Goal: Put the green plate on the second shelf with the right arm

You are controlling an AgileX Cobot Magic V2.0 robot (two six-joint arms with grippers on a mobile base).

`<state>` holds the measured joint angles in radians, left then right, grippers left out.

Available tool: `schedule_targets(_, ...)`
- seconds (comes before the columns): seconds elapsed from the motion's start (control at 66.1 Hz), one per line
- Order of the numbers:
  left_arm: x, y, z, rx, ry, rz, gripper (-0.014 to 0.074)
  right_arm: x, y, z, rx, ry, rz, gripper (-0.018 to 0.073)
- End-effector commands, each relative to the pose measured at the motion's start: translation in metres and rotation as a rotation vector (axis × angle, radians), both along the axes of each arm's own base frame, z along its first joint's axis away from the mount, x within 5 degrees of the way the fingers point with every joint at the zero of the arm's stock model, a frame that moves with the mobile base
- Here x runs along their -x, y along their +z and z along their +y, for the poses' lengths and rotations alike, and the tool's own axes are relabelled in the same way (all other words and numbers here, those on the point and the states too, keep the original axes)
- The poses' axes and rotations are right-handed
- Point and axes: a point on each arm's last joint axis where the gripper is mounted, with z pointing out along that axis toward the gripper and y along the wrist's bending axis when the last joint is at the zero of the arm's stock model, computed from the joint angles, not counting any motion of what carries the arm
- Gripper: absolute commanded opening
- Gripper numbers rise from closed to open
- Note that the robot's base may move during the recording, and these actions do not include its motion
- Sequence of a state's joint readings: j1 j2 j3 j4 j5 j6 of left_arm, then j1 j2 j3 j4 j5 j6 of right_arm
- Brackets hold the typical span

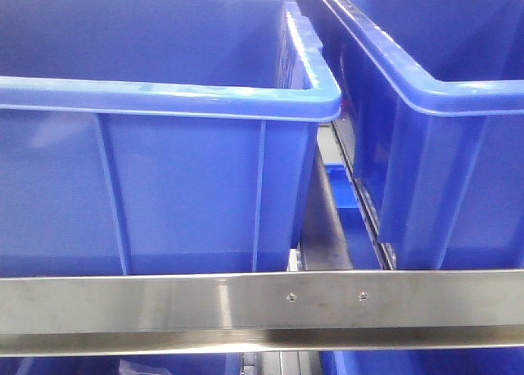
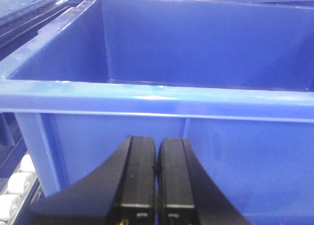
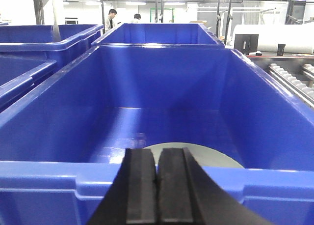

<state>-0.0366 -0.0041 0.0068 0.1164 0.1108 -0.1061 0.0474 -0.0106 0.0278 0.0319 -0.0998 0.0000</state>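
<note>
Sage-green matte plate [image 3: 211,155], flat on blue bin [image 3: 59,112] floor, partly hidden.

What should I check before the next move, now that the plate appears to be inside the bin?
1. Green plate lies on the floor of the blue bin: ok.
2. Right end effector shut, holding nothing: ok.
3. Right end effector outside the bin, at its near rim: ok.
4. Left end effector shut, empty, facing another bin's wall: ok.
5. Bin sits on the second shelf: cannot tell from the wrist view.
</note>
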Motion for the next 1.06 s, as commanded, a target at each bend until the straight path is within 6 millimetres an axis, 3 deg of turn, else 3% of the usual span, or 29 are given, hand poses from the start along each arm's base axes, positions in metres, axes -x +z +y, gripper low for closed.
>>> schedule_targets(0.0,-0.0003,-0.0051,-0.001,0.008,-0.012,-0.062,0.013,0.0048,0.015,-0.0005,0.013,-0.007,-0.128,0.0017)
schedule_targets(1.044,-0.0003,-0.0051,-0.001,0.008,-0.012,-0.062,0.013,0.0048,0.0152,-0.0015,0.007,-0.017,-0.13,0.0017)
